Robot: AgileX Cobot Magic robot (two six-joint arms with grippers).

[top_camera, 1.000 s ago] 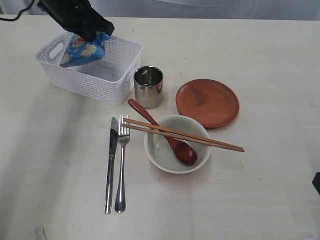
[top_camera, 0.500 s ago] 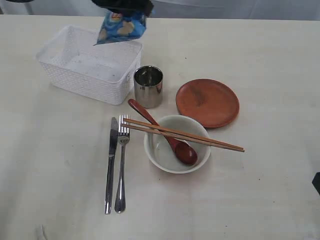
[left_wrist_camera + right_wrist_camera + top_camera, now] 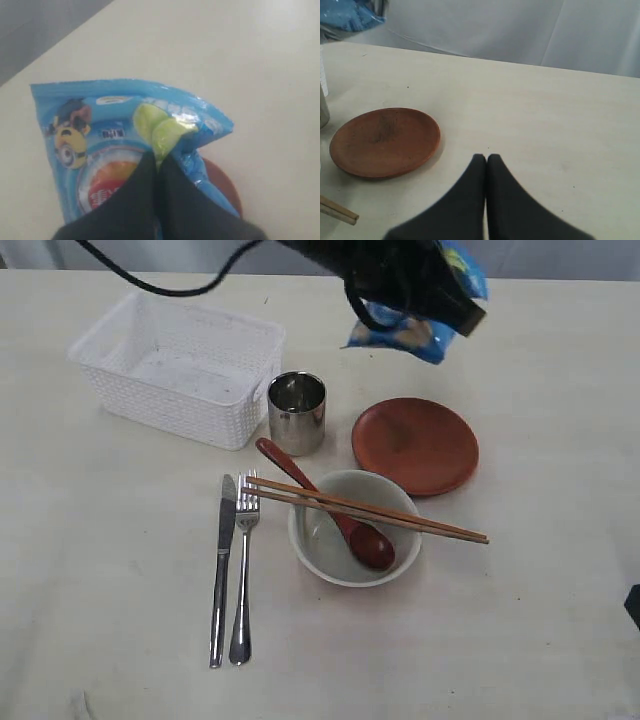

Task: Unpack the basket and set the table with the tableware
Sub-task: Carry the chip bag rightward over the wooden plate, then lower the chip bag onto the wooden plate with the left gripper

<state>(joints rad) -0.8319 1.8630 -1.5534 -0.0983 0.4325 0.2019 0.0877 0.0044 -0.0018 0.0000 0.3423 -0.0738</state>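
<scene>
nearest in the exterior view, the knife (image 3: 221, 570) and fork (image 3: 243, 570) are lying together at nine o'clock from the bowl (image 3: 312, 540), which is holding the spoon (image 3: 350, 528), with the chopsticks (image 3: 400, 516) lying across its rim. the right pincer (image 3: 486, 159) is resting closed and empty over bare counter (image 3: 540, 640), toward four o'clock. farther off, the cup (image 3: 297, 412) is standing at eleven, the plate (image 3: 415, 445) is lying at one, and the basket (image 3: 190, 410) is sitting at ten, looking empty. farthest, between twelve and one, the left pincer (image 3: 157, 161) is gripping the blue snack bag (image 3: 420, 340) in the air beyond the plate.

the unpacking is seemingly ending: the tableware is laid out and only the bag is needing a place. the next move is calling for a spot on the plate, a gentle lowering, then opening jaws, since the soft bag is hanging from one pinch. the counter is showing pale cream with faint grain; a light grey backdrop (image 3: 520, 30) is hanging behind.
</scene>
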